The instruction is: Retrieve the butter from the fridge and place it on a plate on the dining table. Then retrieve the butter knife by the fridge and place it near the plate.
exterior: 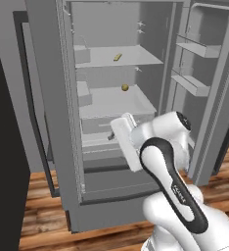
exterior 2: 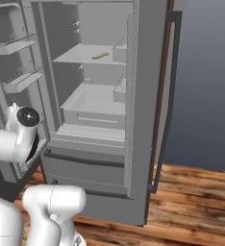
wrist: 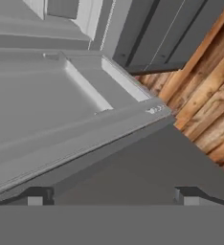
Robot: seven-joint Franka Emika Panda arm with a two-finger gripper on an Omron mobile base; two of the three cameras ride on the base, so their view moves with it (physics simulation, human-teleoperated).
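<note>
Gripper [wrist: 109, 197], fingers spread, is hanging low at fridge [exterior: 111, 162]; butter [exterior: 118, 57] is lying at 12 o'clock, so raising squarely is advisable

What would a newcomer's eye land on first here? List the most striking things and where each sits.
The fridge stands with both doors swung wide, its pale inside bare but for two small foods. The butter lies on the upper shelf, and a round yellowish-brown ball sits on the shelf below it. In front, the white arm reaches toward the lower shelves, and the hand view shows its fingers spread apart above the fridge's lower edge.
</note>
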